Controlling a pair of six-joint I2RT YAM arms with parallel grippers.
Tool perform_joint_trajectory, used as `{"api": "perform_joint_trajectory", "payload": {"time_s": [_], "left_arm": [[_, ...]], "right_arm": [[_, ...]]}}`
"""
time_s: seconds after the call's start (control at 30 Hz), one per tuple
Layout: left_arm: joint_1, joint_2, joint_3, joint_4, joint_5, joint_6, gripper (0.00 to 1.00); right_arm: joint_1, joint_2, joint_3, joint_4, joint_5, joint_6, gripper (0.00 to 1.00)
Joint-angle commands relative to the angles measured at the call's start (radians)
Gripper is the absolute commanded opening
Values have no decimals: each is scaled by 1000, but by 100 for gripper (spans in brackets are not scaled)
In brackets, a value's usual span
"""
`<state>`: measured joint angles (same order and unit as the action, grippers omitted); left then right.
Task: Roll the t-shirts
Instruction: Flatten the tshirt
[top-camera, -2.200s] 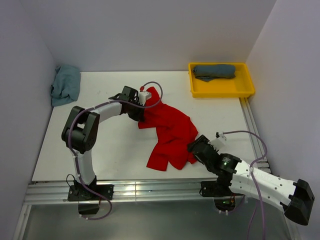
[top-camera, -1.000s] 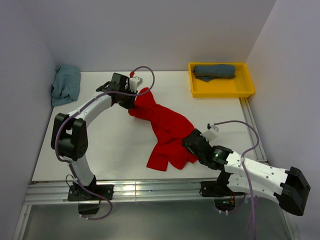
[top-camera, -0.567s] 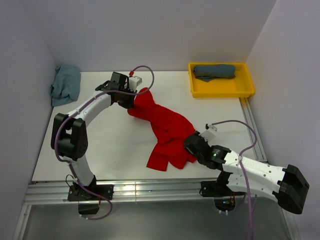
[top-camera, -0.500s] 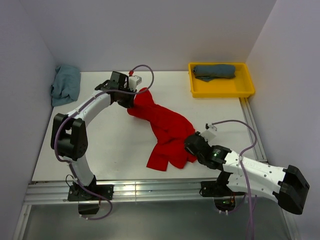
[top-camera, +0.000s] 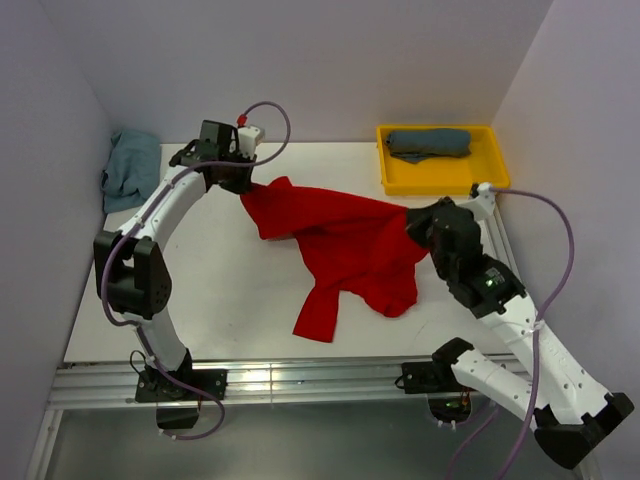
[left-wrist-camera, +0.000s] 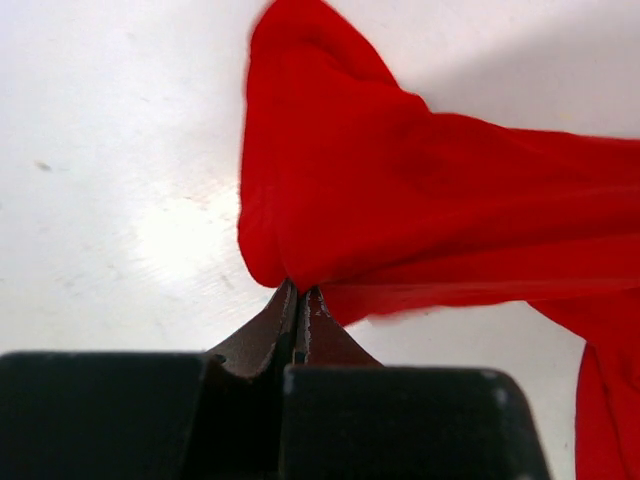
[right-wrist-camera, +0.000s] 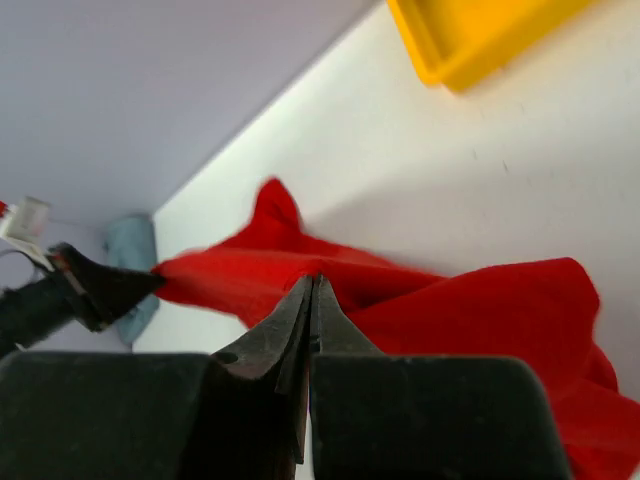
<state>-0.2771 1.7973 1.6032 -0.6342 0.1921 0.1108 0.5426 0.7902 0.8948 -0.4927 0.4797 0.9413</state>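
I see the red t-shirt (top-camera: 345, 245) stretched across the middle of the desk (top-camera: 220, 290), pulled out between my two hands. Its upper edge runs as a fairly taut line from far left to right. Below that line the cloth sags in loose folds, and one narrow flap trails toward the near edge and lies on the desk. The fabric is plain, bright and soft, with no print that I can make out.

My left hand (left-wrist-camera: 297, 292) is clenched on a bunched corner at the shirt's far-left end; the wrist view shows the fingertips pressed together with red cloth pinched at the tips. My right hand (right-wrist-camera: 313, 285) is clenched too, gripping the shirt's right end, with red fabric spreading to both sides of the closed tips.

At the far right corner sits a yellow tray (top-camera: 443, 180). Inside it lies a blue-grey t-shirt (top-camera: 430, 142), rolled into a compact bundle that lies lengthwise along the tray's far side.

At the far left, against the wall, a teal t-shirt (top-camera: 130, 168) lies crumpled in a heap, well apart from the red one.
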Motion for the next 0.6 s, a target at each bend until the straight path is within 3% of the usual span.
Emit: {"api": "perform_joint_trajectory", "payload": {"time_s": [0.0, 0.13, 0.33, 0.57], "left_arm": [[39, -69, 99, -27, -48, 21, 0], [67, -75, 197, -47, -121, 12, 0], [92, -30, 375, -73, -186, 6, 0], [119, 174, 753, -73, -334, 4, 0]], "right_arm": [[-50, 72, 165, -12, -26, -165, 0], [-93, 223, 404, -15, -33, -251, 0], [-122, 354, 623, 63, -39, -381, 0], [-150, 572, 843, 199, -96, -544, 0]]}}
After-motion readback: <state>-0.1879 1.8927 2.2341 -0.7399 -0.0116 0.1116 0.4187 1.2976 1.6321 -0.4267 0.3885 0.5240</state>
